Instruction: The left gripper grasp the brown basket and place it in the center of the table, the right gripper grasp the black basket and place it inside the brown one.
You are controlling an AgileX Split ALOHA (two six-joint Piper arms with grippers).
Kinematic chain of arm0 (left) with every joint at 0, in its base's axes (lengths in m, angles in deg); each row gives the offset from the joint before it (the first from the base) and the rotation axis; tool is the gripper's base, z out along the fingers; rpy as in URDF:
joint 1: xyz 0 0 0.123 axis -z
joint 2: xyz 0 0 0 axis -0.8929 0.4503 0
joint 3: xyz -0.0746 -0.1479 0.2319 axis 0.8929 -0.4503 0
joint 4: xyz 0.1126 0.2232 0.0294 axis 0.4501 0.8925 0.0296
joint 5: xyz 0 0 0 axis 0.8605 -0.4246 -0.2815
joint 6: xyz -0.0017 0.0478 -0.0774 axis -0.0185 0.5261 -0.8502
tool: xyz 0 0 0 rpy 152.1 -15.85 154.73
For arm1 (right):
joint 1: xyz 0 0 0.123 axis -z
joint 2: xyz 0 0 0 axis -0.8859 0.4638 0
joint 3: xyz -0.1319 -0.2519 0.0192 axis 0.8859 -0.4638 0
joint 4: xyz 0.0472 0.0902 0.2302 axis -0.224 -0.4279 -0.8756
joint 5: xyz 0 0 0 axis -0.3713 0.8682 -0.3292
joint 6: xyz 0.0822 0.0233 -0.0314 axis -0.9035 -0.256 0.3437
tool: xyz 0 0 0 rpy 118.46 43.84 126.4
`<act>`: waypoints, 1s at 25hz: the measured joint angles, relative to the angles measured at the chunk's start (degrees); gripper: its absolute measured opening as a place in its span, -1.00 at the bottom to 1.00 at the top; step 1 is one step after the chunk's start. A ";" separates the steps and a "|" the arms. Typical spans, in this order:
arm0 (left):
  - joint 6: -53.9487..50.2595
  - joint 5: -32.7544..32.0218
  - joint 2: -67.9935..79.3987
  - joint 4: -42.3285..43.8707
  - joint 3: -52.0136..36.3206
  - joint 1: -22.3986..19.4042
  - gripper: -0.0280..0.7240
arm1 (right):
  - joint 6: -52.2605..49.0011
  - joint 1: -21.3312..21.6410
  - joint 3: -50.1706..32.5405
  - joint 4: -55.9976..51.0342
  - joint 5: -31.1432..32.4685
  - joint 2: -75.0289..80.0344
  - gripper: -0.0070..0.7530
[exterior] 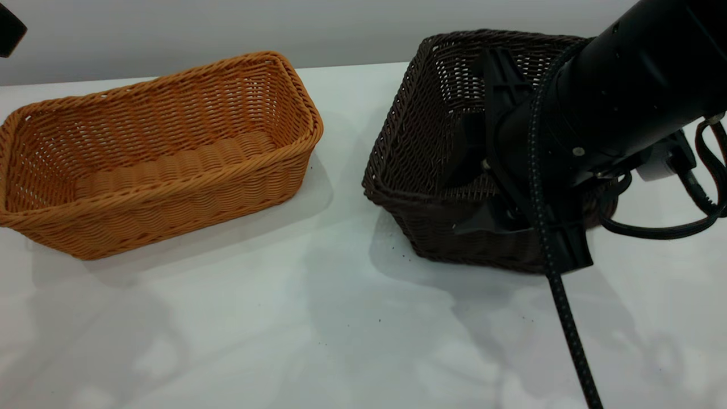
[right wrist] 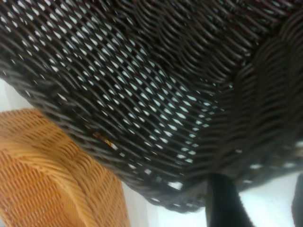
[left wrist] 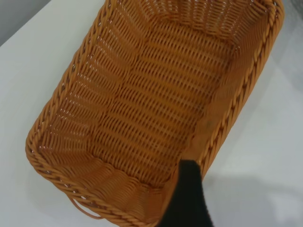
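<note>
Black basket (exterior: 420,153), right of frame beside the brown basket (exterior: 159,153) on the counter (exterior: 318,318), has the right hand (exterior: 488,193) straddling its near wall, closure indeterminable; a shallow bite risks slippage.

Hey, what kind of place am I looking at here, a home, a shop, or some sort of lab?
Probably a robot test bench rather than a home: a bare white table against a blank wall, holding only a brown basket and a black basket, with the right gripper reaching into the black one.
</note>
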 joint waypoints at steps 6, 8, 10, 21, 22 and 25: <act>-0.07 -0.14 0.00 -0.32 0.00 0.00 0.47 | 0.00 -0.09 0.00 0.00 1.23 0.05 -0.15; -0.07 -0.54 0.00 -0.32 0.00 0.00 0.47 | 0.00 -0.09 0.00 0.18 0.18 0.05 -0.15; -0.07 -0.54 0.00 -0.32 0.00 0.00 0.47 | -0.06 -0.09 0.00 0.18 -1.24 0.18 -0.15; -1.26 -0.33 0.00 -0.32 0.00 0.00 0.47 | 2.11 2.35 0.74 0.13 -1.05 5.74 -0.16; -1.26 -0.33 0.00 -0.27 0.00 0.00 0.47 | 2.49 2.80 0.74 0.13 -0.73 6.08 -0.17; -1.26 -0.33 0.00 0.09 0.00 0.00 0.47 | 2.38 2.87 0.69 0.00 -2.39 7.37 -0.24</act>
